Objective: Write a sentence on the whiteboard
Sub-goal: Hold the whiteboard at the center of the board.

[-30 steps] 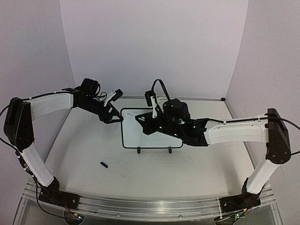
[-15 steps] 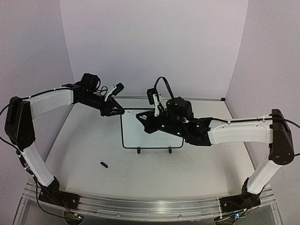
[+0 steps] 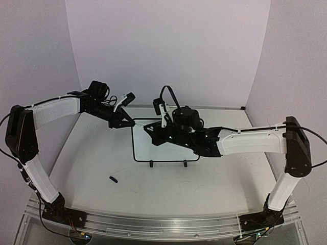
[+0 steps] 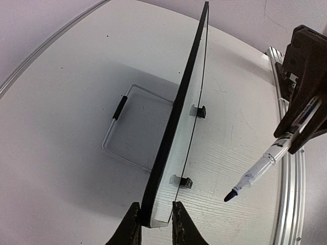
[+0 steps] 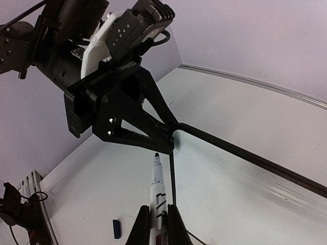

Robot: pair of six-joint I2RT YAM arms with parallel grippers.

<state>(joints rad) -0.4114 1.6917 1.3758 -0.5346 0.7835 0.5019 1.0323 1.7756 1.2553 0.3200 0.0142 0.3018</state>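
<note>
Since a sec ago my left pincer clamped the whiteboard corner; my right pincer, gripping the marker, points its tip just beside that corner.

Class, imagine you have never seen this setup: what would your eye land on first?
The left hand pinches the upper left corner of the whiteboard, which stands mid-table. The right hand holds an uncapped marker, its tip close to that same corner; the board's face looks blank.

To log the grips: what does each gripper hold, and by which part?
Left gripper: whiteboard, by its corner. Right gripper: marker, by its barrel.
</note>
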